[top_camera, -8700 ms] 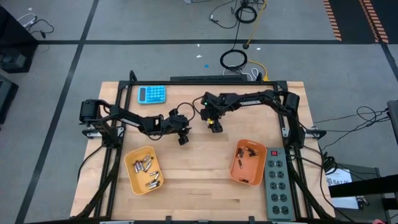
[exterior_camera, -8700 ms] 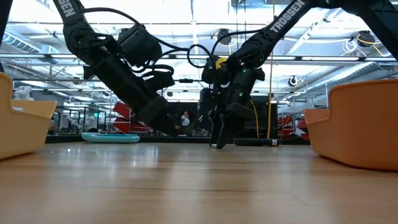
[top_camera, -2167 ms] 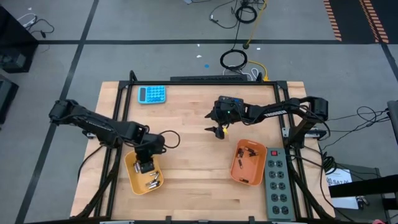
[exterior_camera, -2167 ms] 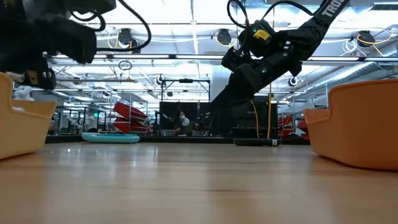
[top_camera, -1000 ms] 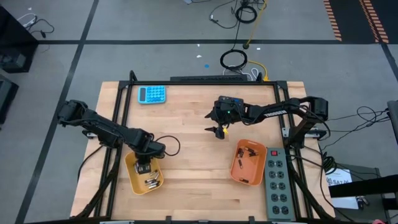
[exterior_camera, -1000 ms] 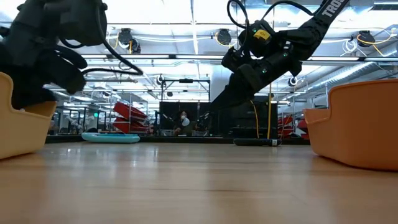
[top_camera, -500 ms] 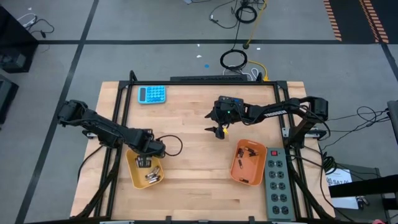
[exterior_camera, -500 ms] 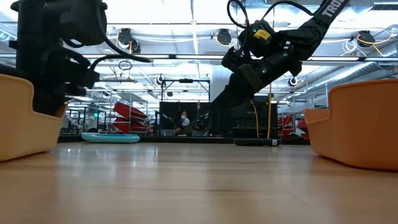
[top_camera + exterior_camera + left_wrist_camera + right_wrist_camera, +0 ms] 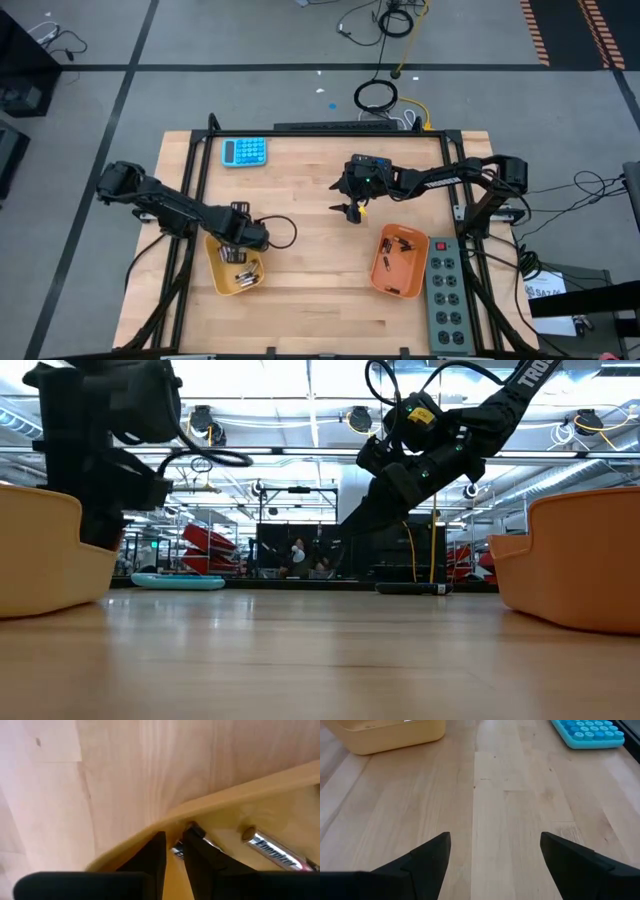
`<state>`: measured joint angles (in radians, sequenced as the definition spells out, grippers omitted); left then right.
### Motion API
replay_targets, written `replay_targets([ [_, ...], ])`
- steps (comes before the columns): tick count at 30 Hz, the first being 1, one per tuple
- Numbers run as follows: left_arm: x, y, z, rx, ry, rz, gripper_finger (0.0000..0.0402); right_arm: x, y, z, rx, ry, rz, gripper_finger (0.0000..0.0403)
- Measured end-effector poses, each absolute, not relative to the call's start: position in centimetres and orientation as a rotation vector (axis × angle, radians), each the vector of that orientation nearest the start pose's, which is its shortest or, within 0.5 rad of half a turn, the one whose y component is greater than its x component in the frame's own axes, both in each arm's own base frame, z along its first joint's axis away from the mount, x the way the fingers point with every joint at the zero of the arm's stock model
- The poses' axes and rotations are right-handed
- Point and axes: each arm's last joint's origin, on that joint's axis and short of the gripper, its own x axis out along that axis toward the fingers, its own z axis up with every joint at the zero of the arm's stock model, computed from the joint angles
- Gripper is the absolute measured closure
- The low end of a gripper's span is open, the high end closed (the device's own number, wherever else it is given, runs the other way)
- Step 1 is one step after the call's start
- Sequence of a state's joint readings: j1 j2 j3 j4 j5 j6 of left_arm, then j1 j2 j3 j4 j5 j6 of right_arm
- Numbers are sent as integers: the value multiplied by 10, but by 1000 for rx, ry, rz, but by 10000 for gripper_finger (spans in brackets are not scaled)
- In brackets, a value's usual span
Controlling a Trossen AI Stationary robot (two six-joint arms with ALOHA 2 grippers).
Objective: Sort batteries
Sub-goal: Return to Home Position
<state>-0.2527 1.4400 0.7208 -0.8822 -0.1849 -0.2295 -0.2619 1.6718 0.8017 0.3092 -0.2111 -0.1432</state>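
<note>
The yellow tray (image 9: 238, 272) sits at the table's left and holds several larger silvery batteries (image 9: 244, 274); one battery (image 9: 274, 851) lies just inside its wall. My left gripper (image 9: 238, 246) is at the tray's far rim, its fingers inside the tray. The orange tray (image 9: 398, 262) at the right holds smaller dark batteries (image 9: 402, 244). My right gripper (image 9: 352, 209) hangs open above bare wood (image 9: 495, 840) in the table's middle, touching nothing. In the low view the left gripper (image 9: 100, 532) stands at the yellow tray (image 9: 40, 555). My left gripper is at a battery beside the yellow tray's far wall, both fingers inside the tray. The fingers come from above, pointing down. The tray's bottom rests flat on the table.
A blue calculator (image 9: 244, 151) lies near the far-left corner. A grey power strip (image 9: 448, 295) runs along the right edge beside the orange tray. Bare wood (image 9: 315, 280) lies between the two trays. A black frame rail (image 9: 330, 130) lines the table's far edge.
My left gripper has moved toward the table's far edge and a little to the right, and the yellow tray has slid along the table with it. The right arm rose earlier and has since kept still.
</note>
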Motion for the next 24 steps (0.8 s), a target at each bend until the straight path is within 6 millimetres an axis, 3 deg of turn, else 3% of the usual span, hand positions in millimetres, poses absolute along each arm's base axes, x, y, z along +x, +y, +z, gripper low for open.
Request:
replay_targets([
  [10,215,-52,145,83,1553,89,327,322,-80,166,-8,547,-10,104],
  [20,234,-50,143,-58,1521,196,327,322,-80,166,-3,551,-11,104],
  [24,241,-50,139,-41,1511,172,327,322,-80,166,-1,552,-12,104],
])
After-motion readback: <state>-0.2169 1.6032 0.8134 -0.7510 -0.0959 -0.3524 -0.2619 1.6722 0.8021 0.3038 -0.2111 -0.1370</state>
